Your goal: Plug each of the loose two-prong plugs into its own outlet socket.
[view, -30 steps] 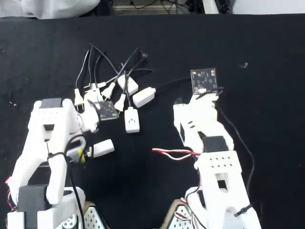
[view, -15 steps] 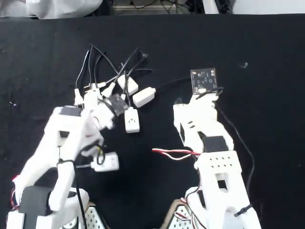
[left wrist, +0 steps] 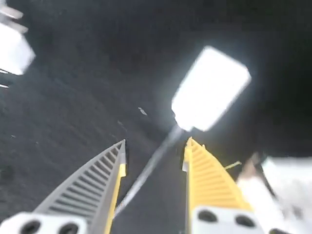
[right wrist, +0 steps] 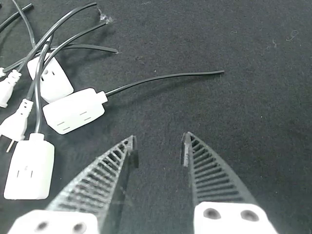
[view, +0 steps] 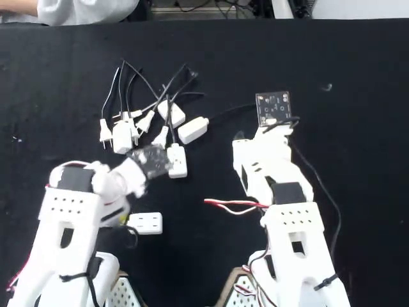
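Note:
Several white two-prong plugs [view: 121, 135] on black cords lie at the back left, mixed with white outlet sockets [view: 193, 129]. One socket [view: 177, 161] lies just in front of my left gripper [view: 155, 162]. In the left wrist view that gripper [left wrist: 153, 146] is open, a bright white socket [left wrist: 210, 87] lies just beyond its tips, and a thin cord [left wrist: 146, 170] runs between its fingers. My right gripper [right wrist: 157, 145] is open over bare cloth. Off to its side lie three sockets [right wrist: 74, 111] [right wrist: 28, 169] and two plugs [right wrist: 17, 124].
The white socket [view: 146, 223] at my left gripper lies by the left arm's base. The table is covered in black cloth [view: 358, 96], bare on its right half. A red and white wire [view: 233, 204] hangs beside the right arm [view: 281, 185].
My left arm has shifted and turned its gripper a little by the socket in front of it. That socket slid toward the front edge. The right arm has kept still.

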Tool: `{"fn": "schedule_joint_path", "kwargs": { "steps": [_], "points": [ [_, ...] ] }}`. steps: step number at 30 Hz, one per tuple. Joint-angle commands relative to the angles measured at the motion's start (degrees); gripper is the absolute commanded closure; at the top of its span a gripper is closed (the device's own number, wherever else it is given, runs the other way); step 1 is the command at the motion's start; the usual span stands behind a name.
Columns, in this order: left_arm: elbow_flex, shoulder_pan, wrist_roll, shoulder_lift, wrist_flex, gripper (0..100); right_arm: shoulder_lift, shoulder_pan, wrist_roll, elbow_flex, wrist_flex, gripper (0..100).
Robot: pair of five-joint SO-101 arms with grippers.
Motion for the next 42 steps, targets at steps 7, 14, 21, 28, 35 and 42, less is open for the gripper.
{"fn": "schedule_joint_path", "kwargs": {
  "steps": [7,14,21,28,35,42],
  "points": [
    [4.88,-3.56,-6.95,9.14,-7.30,80,0.13,0.62,-0.09,-0.22,-1.05,84.0],
    [9.54,4.26,1.49,12.40,-18.29,80,0.13,0.62,-0.09,-0.22,-1.14,84.0],
    [11.74,14.81,12.40,12.22,-25.93,80,0.13,0.62,-0.09,-0.22,-0.88,84.0],
    [11.65,19.03,15.56,12.22,-26.02,80,0.13,0.62,-0.09,-0.22,-1.14,84.0],
    [10.59,17.54,17.93,12.13,-25.93,80,0.13,0.62,-0.09,-0.22,-1.05,84.0],
    [11.38,15.60,18.02,12.13,-22.95,81,0.13,0.62,-0.09,-0.22,-1.14,84.0]
  ]
}}
